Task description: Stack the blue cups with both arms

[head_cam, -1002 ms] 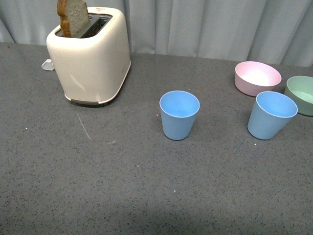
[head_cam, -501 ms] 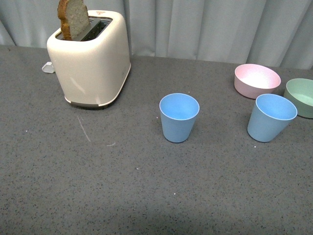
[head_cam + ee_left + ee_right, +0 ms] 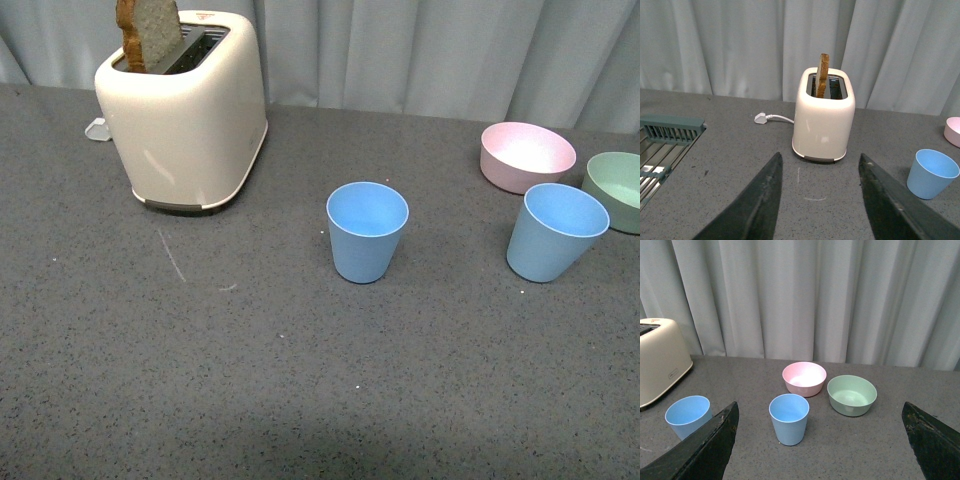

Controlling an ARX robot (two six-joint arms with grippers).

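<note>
Two light-blue cups stand upright and apart on the grey table. One blue cup [image 3: 366, 232] is near the middle, the other blue cup [image 3: 555, 232] at the right, in front of the bowls. Neither arm shows in the front view. My left gripper [image 3: 820, 162] is open, well back from the toaster, with the middle cup [image 3: 932, 173] off to one side of its fingers. My right gripper [image 3: 820, 412] is open and wide, the right-hand cup [image 3: 789, 418] standing between its fingers but farther off; the middle cup [image 3: 687, 416] is partly hidden behind one finger.
A cream toaster [image 3: 185, 115] with a slice of bread [image 3: 148, 30] stands at the back left, its plug [image 3: 96, 130] beside it. A pink bowl [image 3: 526, 157] and a green bowl [image 3: 617, 192] sit at the back right. A green dish rack [image 3: 667, 132] shows in the left wrist view.
The front view shifts slightly up and down between frames; the cups, bowls and toaster keep their places relative to each other.
</note>
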